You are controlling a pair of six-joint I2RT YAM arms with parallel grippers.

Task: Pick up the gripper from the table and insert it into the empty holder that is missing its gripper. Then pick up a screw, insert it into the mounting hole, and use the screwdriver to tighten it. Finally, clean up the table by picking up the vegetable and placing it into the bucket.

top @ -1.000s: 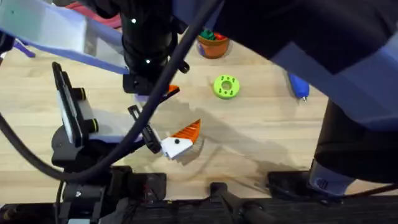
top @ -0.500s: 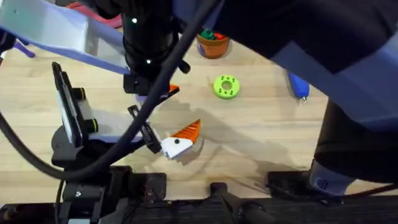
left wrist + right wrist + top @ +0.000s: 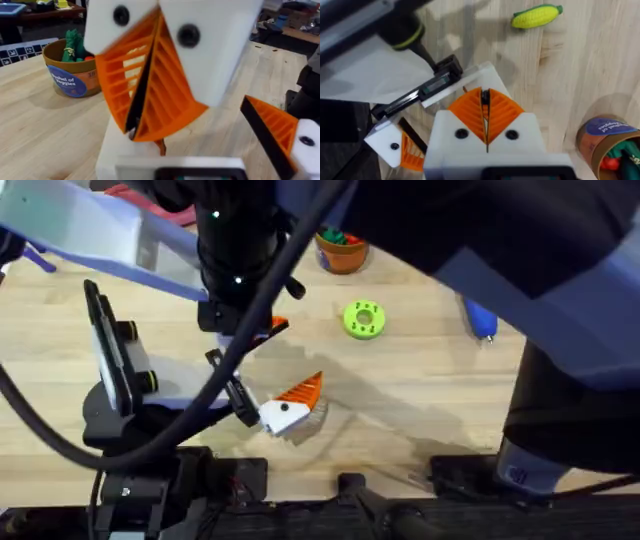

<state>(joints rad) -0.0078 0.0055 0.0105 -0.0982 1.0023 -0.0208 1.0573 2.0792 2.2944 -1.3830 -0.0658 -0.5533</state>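
- Two arms rise close under the overhead camera. The right arm point(image 3: 560, 300) comes up from the lower right and spreads dark across the top of that view.
- Overhead, bench point(image 3: 420, 400): the bucket point(image 3: 342, 252) stands at the far side with red and green toys inside. A green disc point(image 3: 363, 319) sits just in front of it.
- Overhead: the screwdriver point(image 3: 480, 318) lies to the right of the disc, partly under the right arm. The left gripper's white finger point(image 3: 285, 415) with an orange tip is near the front edge, well apart from the bucket.
- Left wrist: the right gripper point(image 3: 135, 129) points down from above. Its white blocks and orange ribbed pads are clenched tip to tip over a white plate point(image 3: 117, 147).
- Left wrist: the left gripper's orange-tipped finger point(image 3: 272, 127) is off to one side. The bucket point(image 3: 70, 70) is upright behind, apart from the gripper.
- Left gripper state: cannot tell.
- Right wrist: the right gripper point(image 3: 485, 97) is aimed straight down at the white plate point(image 3: 485, 75), pads pressed together. I cannot tell whether anything is pinched between them.
- Right wrist: the vegetable point(image 3: 537, 16) lies flat on bare bench, well clear of the gripper. The bucket point(image 3: 602, 142) is near the frame corner.
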